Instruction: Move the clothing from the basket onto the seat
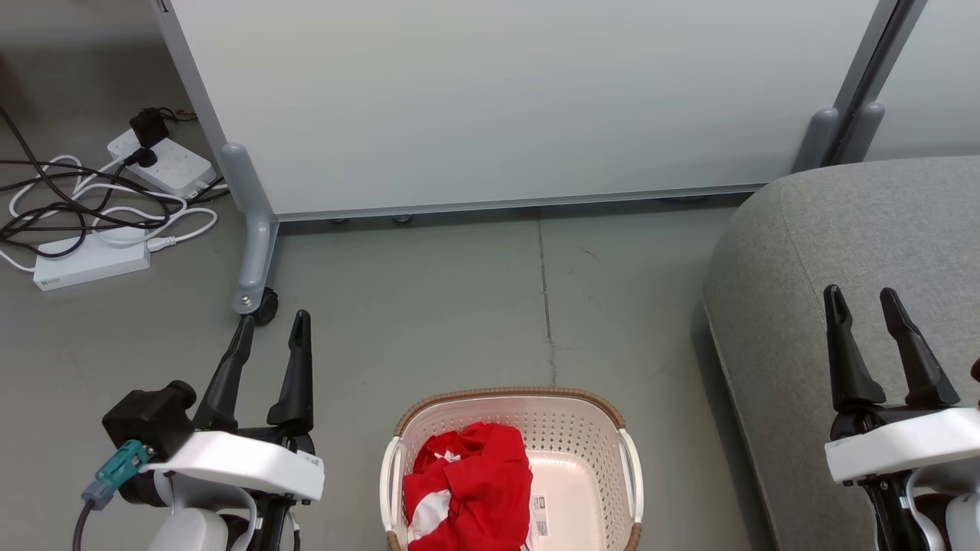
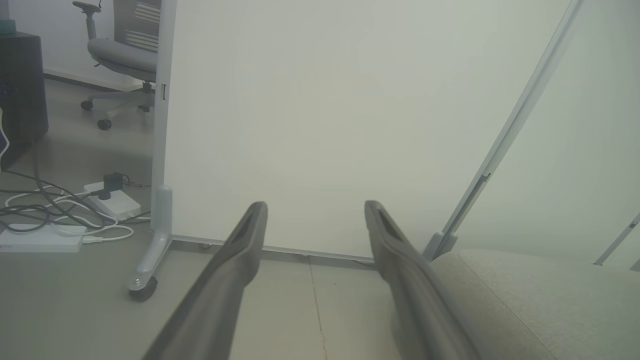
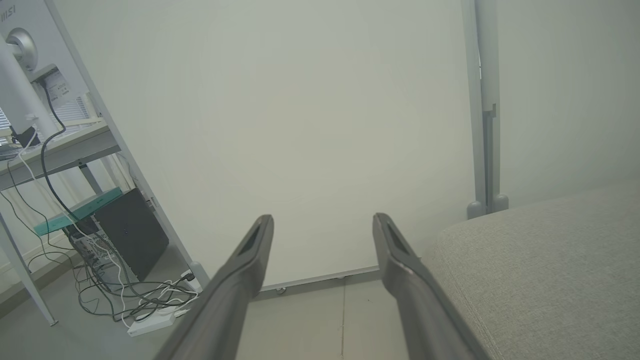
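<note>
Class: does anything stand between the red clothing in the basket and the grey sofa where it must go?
Nothing visible blocks the way. The clothing lies inside the basket, so it must clear the basket's right wall; beyond that, bare floor reaches the seat.

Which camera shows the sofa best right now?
Head view: the sofa is sharp from above, its rounded corner and side clear. Both wrist views catch just a hazy stretch of its top at lower right.
</note>
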